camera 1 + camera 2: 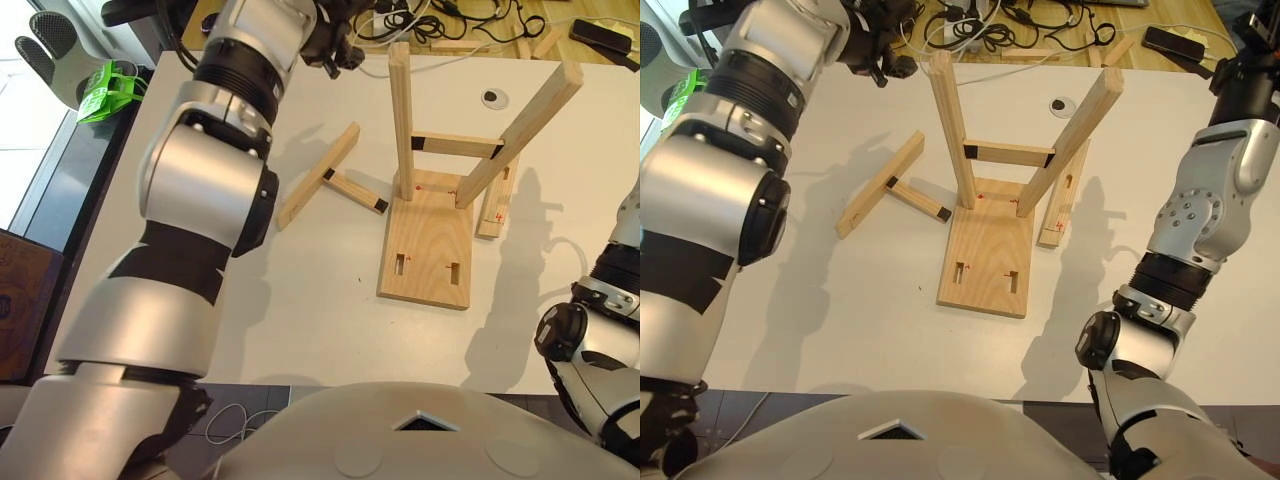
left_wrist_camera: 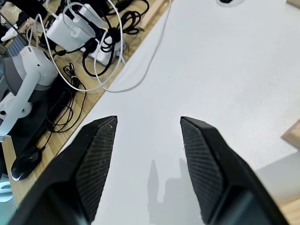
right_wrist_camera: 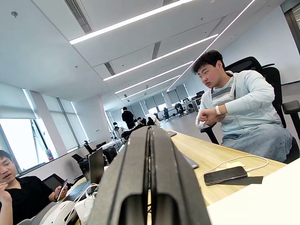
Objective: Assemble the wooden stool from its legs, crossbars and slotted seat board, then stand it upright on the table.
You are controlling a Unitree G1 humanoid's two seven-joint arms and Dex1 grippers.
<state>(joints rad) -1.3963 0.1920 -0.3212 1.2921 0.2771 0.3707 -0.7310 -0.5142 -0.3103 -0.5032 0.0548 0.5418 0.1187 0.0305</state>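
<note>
My left pincer (image 2: 147, 123) gapes above the table (image 2: 225, 70); my right pincer (image 3: 151, 128) is pressed together, empty. Two legs (image 1: 401, 120) stand on the board (image 1: 430, 245).

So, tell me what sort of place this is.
Probably an open-plan office used as a robot workspace: long ceiling light strips, an office chair at a wooden desk, and a white table beside tangled cables.

A white table (image 1: 300, 330) is seen, with cables (image 2: 101, 47) tangled beyond its far edge. A large office is lit by ceiling light strips (image 3: 140, 18); windows (image 3: 21, 133) are set along one wall
</note>
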